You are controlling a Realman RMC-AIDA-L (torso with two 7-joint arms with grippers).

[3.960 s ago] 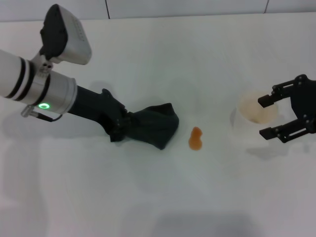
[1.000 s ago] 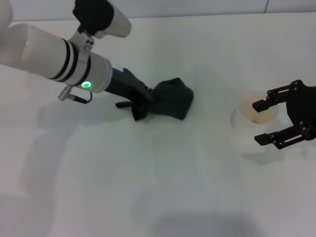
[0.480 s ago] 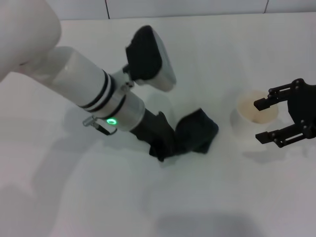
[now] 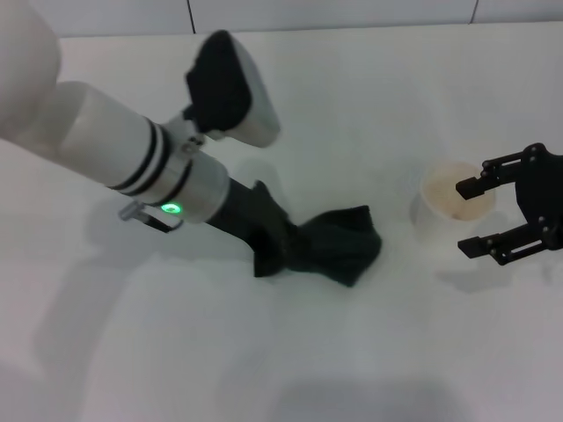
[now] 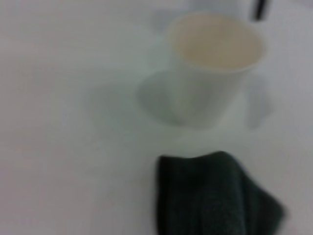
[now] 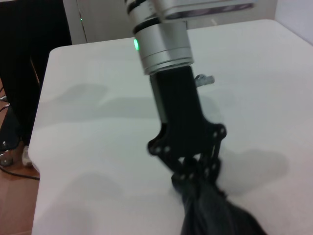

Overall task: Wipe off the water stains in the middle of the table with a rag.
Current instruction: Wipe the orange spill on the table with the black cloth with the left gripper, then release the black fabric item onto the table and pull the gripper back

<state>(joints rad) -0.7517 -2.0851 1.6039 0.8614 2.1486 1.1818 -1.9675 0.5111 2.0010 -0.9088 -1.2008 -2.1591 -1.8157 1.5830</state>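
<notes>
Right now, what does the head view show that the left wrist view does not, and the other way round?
Only the head view shows the left gripper shut on the rag, pressing it to the table, and the right gripper open beside the cup, its fingers reaching over the rim. No orange blot is visible there. Only the left wrist view shows the cup's outer wall from close up. Both share the rag, the cup and the white tabletop.
</notes>
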